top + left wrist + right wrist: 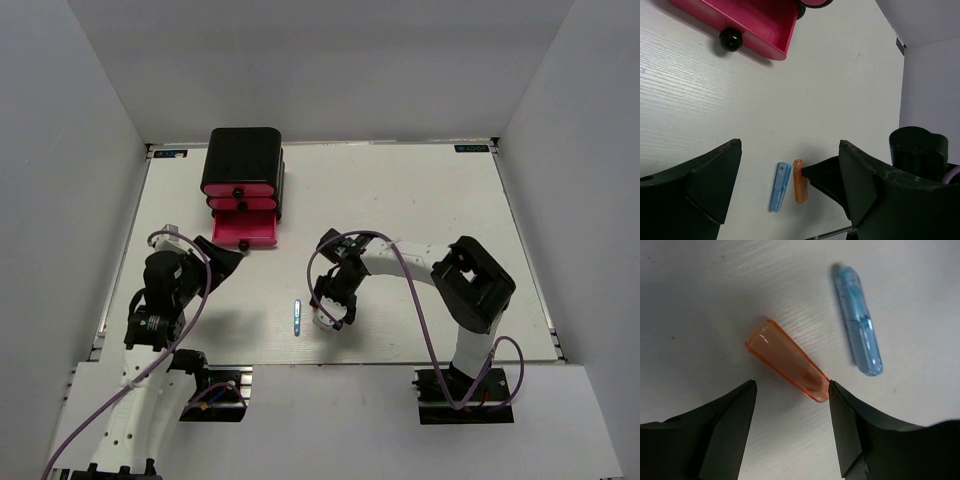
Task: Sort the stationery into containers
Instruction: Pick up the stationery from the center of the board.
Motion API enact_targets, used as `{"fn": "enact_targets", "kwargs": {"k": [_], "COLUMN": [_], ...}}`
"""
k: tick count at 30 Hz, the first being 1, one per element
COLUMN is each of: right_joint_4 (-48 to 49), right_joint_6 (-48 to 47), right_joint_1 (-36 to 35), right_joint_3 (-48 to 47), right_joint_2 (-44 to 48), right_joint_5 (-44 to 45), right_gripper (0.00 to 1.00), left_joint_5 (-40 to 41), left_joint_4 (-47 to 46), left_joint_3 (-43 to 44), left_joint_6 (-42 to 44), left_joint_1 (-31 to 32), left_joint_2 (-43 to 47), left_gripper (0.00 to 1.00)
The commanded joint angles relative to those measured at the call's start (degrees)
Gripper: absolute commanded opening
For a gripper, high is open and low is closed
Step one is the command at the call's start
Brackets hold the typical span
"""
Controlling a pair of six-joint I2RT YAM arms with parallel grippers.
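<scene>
- Orange marker lies flat on the tabletop, toward its near edge. It is just beside the blue pen, not touching it.
- Right fingers straddle the marker's near end, spread. One tip is at the marker and there is a gap on the other side, so no grip yet. Judged: not yet lined up for a pinch across its width.
- Left fingers are spread wide and empty, hovering near the open drawer. Judged: waiting clear of the right arm.
- Bottom pink drawer stands out of the black box; the upper two are shut. Probably the open one is to take the marker.
- Risk: the marker sits slanted between the fingers and may swivel on closing.
</scene>
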State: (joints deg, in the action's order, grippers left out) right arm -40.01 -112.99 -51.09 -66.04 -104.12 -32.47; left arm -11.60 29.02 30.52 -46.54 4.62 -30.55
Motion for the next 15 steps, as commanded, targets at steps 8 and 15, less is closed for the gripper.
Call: {"fn": "enact_targets", "kwargs": {"k": [8, 15], "right_joint_4": [-10.43, -14.92], "right_joint_6": [-26.40, -31.15], "right_joint_1": [-3.75, -5.16], "right_joint_3": [-4.35, -9.45], "right_joint_2": [-4.07, -8.12], "right_joint_5": [4.43, 6.71], "right_gripper": [0.66, 0.66], "left_joint_5": [0.78, 1.39], "left_joint_4": [4.55, 6.84], "left_joint_3": [1.47, 1.47], "left_joint_6": [-0.30, -0.92], "left_joint_1": [0.12, 0.12], "left_joint_2": [3.30, 6.20], "left_gripper": [0.88, 0.88]}}
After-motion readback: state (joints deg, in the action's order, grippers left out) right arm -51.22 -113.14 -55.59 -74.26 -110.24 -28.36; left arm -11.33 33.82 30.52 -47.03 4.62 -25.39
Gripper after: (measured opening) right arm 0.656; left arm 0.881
